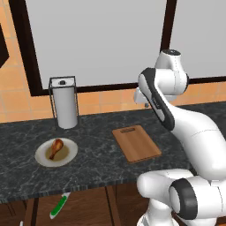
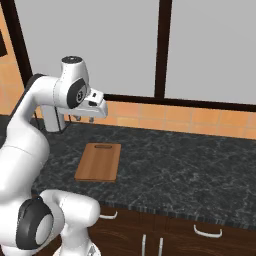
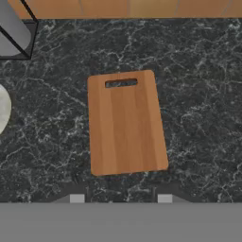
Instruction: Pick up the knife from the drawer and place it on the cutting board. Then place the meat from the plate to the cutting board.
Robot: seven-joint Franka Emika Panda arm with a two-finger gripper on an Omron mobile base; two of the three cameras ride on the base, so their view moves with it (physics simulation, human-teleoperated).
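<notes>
At the left edge of the hand view the plate [image 3: 3,108] is cut off; the knife's [image 1: 58,206] blade tip hides beneath the counter [image 1: 97,167] edge.

A paper towel roll [image 1: 65,107] stands upright in a dark wire holder [image 1: 62,81] on the black marble counter [image 1: 97,154], near the counter's back edge and left end. Behind the counter runs an orange tiled backsplash [image 2: 170,116], with large pale window panes in dark frames [image 2: 161,47] above it. Below the counter's front edge are dark wooden cabinet fronts with pale curved handles [image 2: 207,231].
</notes>
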